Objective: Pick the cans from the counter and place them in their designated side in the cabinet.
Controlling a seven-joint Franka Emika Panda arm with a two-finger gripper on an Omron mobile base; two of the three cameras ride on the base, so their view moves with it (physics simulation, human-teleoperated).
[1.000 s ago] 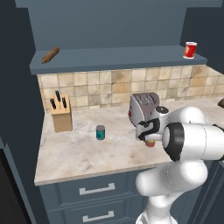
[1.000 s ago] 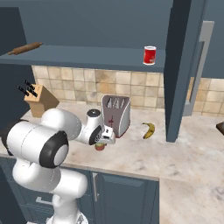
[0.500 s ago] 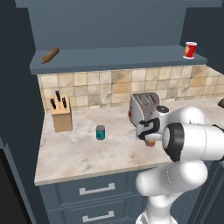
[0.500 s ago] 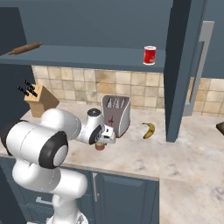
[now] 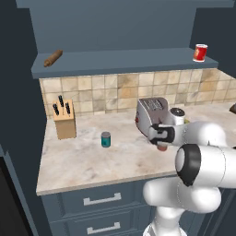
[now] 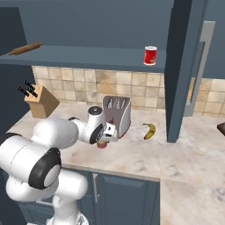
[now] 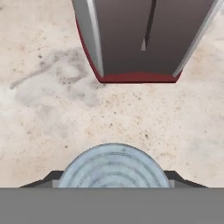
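The arm reaches low in front of the toaster [image 5: 154,113], its gripper [image 6: 103,139] pointing down with jaws clamped on the short can [image 7: 113,166] being lifted off the tabletop [image 5: 92,159], moved up and toward the toaster since a second ago; the teal can [image 5: 106,139] stands left of the toaster.

**Counter and shelf layout**

On the counter [image 5: 87,161], a knife block [image 5: 64,120] is standing at the left by the tiled wall. A can [image 5: 106,139] is sitting between it and the toaster [image 5: 152,113]. A second can [image 6: 102,144] is being lifted just in front of the toaster, and a banana [image 6: 150,130] is lying to its right. Up on the cabinet [image 5: 115,62] shelf, a rolling pin [image 5: 52,58] is lying at the left end, with another can [image 5: 200,52] standing at the right.
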